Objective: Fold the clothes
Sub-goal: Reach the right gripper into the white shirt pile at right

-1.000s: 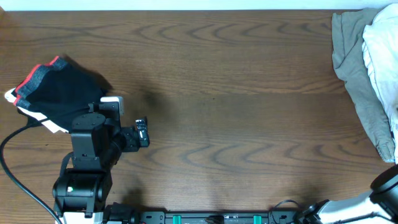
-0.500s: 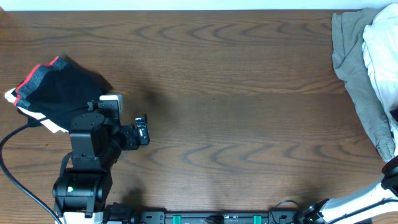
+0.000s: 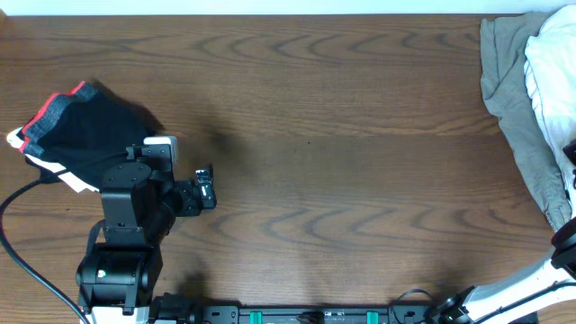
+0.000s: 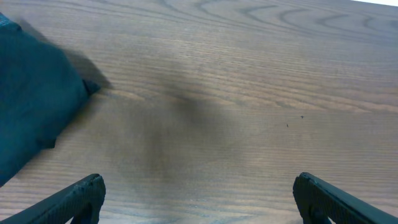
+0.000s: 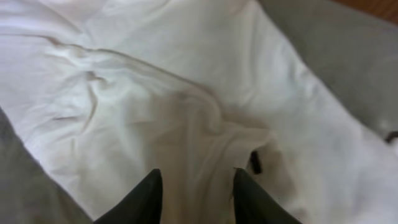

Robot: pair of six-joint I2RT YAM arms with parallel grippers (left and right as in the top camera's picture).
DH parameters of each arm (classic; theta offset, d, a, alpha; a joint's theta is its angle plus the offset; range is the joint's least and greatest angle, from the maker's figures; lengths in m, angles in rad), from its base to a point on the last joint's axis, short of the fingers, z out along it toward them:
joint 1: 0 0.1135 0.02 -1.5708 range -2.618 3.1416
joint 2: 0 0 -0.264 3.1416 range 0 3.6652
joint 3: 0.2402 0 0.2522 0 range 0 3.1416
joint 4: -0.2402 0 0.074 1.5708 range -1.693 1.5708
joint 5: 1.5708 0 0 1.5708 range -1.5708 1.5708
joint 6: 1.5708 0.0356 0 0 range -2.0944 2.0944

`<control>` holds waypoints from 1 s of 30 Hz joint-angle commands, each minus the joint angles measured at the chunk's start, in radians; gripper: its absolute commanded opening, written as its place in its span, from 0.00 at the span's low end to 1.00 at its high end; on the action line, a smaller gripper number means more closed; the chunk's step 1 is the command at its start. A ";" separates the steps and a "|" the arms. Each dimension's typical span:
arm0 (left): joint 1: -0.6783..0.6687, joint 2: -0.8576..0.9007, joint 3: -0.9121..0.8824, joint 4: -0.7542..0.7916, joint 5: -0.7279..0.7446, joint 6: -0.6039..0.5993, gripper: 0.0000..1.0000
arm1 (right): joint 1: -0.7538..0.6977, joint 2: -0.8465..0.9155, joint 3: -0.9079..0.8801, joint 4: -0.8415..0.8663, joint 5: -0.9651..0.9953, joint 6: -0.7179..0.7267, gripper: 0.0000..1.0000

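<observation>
Left pincer (image 4: 199, 208): jaws set wide apart. The two dark fingertips (image 4: 74, 199) sit at opposite bottom corners of the wrist view. Nothing is between them but bare worktop (image 3: 342, 135), and they hold and touch nothing. From overhead it points to the right, well above the wood.

Right pincer (image 5: 196, 199): jaws part-way open, a much narrower gap than on the left. Its dark, rounded fingers (image 5: 142, 198) hang over the white T-shirt (image 5: 186, 93), with a raised fold of the cloth showing in the gap. I cannot tell whether the tips are pressing into the fabric. No cloth looks clamped.

White T-shirt: soft and matte, heavily creased, with long ridges running diagonally. There is one small dark mark on it near the right finger. It lies at the right edge of the worktop, heaped on a grey garment (image 3: 513, 108). The grey garment is smoother and spreads out under and around the white cloth, down the right edge.

Black garment (image 3: 85, 130): a compact, roughly folded bundle at the far left, with a red band along its upper left edge and some white showing beneath. It lies just behind the left arm, well apart from the right-hand pile.

Worktop: dark brown wood grain with looping figure and a dull sheen.

A black cable (image 3: 13, 229) curves past the left arm's base.
</observation>
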 commanded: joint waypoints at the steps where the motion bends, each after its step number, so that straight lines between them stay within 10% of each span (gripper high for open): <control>1: 0.005 -0.001 0.020 0.006 0.002 -0.008 0.98 | 0.016 0.013 0.013 0.002 -0.025 0.010 0.29; 5: 0.005 -0.001 0.020 0.008 0.002 -0.008 0.98 | 0.019 0.013 0.013 0.000 -0.025 0.016 0.21; 11: 0.005 -0.001 0.020 0.012 0.002 -0.008 0.98 | 0.018 0.013 0.013 -0.050 0.043 0.016 0.46; 16: 0.005 -0.001 0.020 0.012 0.002 -0.008 0.98 | 0.018 0.013 0.013 -0.082 0.070 0.016 0.49; 20: 0.005 -0.001 0.020 0.012 0.002 -0.008 0.98 | 0.018 0.013 0.013 -0.083 0.069 0.016 0.32; 23: 0.005 -0.001 0.020 0.012 0.002 -0.008 0.98 | 0.019 0.012 0.013 -0.080 0.068 0.016 0.01; 30: 0.005 -0.001 0.020 0.012 0.002 -0.008 0.98 | 0.020 -0.046 0.013 -0.079 0.006 0.020 0.01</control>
